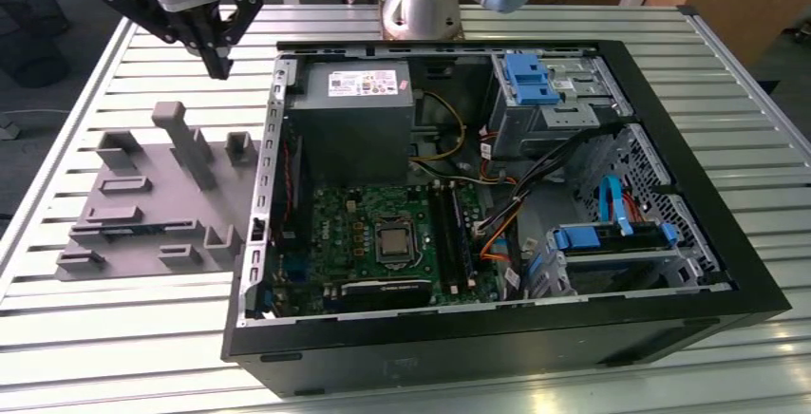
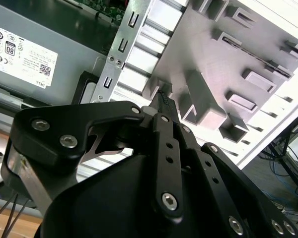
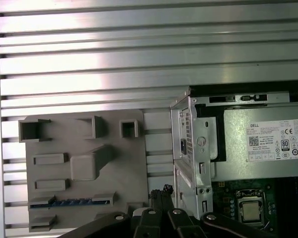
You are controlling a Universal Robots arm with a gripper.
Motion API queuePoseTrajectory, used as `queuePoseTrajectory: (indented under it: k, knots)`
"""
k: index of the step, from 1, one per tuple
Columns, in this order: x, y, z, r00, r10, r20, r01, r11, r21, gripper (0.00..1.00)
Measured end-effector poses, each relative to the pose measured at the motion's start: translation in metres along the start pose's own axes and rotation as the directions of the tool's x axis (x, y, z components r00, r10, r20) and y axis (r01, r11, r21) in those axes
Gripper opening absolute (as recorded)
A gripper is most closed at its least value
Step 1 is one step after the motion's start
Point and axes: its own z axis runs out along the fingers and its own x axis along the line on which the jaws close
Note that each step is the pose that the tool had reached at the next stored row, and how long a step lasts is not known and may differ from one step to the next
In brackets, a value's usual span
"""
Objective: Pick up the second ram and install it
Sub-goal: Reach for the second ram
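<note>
claw: the claw (image 1: 219,65) is closed, fingers pressed tip to tip with nothing between them; it hangs in the air over the slatted desk (image 1: 127,338).
second ram: the second ram (image 3: 69,202) stands on edge in a slot of the grey fixture (image 1: 133,207), only its bluish top edge showing in the first wrist view.
ram from the claw: well apart from the claw tips and lower down, towards the end of the fixture farther from the claw; not touched.
case from the claw: the open computer case (image 1: 507,338) lies just beside the claw, its metal side wall the nearest part; the motherboard slots (image 1: 450,229) are deep inside it, well apart from the claw.
weight: judged very light, no load for the arm.
stiffness: a thin, stiff board that likely bends little and may crack if twisted.
fragility: judged delicate; chips and the contact edge should not be squeezed or scraped.
slip: smooth flat faces, so a light pinch could let it slide or tilt.
where to hold: probably across the two flat faces near the middle of the exposed top edge, so it lifts straight out of the slot without rocking.
</note>
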Motion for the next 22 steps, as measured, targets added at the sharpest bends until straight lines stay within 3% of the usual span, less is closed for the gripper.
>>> queuePoseTrajectory:
  k: [10, 22]
  knots:
    - [0.0115, -0.0009, 0.0004, 1.0000, 0.000, 0.0000, 0.000, 1.0000, 0.0000, 0.11]
    - [0.0204, -0.0016, 0.0012, 1.0000, 0.000, -0.0001, 0.000, 1.0000, -0.0001, 0.11]
